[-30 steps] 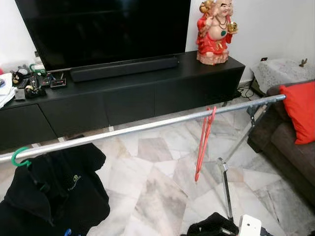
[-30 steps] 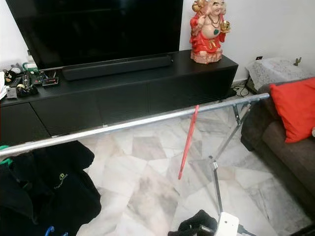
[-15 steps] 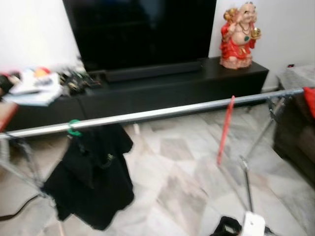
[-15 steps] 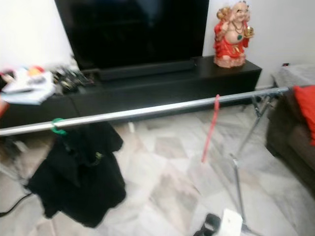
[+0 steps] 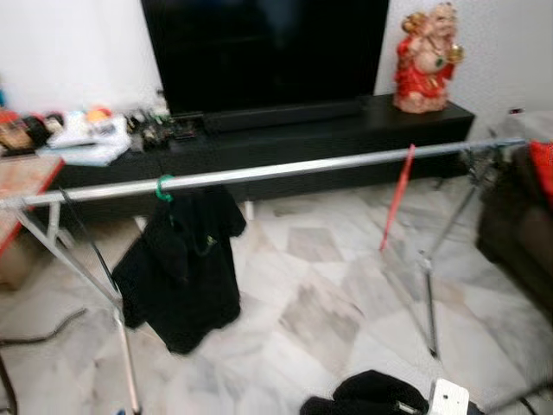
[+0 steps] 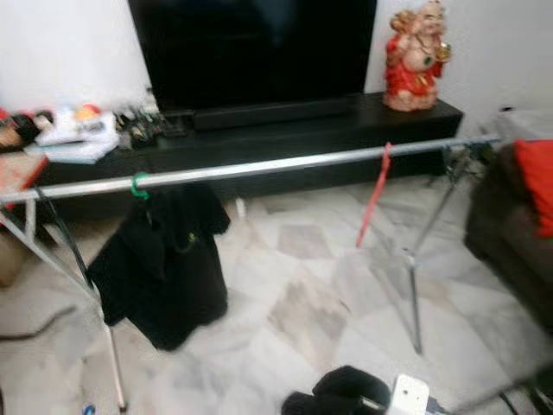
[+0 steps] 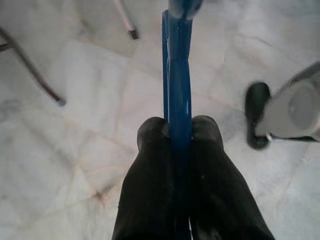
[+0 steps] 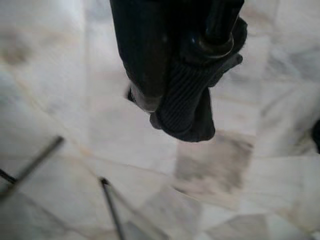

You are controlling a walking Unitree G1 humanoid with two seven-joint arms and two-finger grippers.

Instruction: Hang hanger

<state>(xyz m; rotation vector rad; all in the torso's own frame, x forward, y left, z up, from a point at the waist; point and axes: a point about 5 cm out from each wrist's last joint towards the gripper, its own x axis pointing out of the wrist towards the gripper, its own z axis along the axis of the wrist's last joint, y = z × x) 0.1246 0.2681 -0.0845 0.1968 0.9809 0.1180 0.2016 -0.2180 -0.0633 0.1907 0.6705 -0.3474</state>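
Rail (image 5: pixel 285 170) of the silver clothes rack is the landmark here, running across the room in front of the black TV cabinet (image 5: pixel 346 138). On it hang 2 things already: a black garment (image 5: pixel 186 264) on a green hook (image 5: pixel 162 187) toward the rail's left end, and a red hanger (image 5: pixel 397 197) toward its right end, seen almost edge-on. The hanger to be hung is the blue hanger (image 7: pixel 178 75), which the left wrist view shows pinched between the 2 black fingers of the left gripper (image 7: pixel 178 131); these are clamped tight on its thin blue bar, with marble floor (image 7: pixel 75 125) below, so it sits low and well short of the rail. The right gripper (image 8: pixel 175 107) points down at the same floor; its fingers look pressed together around a black knit cloth, though the view is too close to be sure. Judging from this, the step in hand is the carry and approach: hanger secured, rack now squarely ahead. The next move calls for raising the left arm above the rail, aiming at the bare stretch between the black garment and the red hanger, then lowering the hook over the tube before letting go
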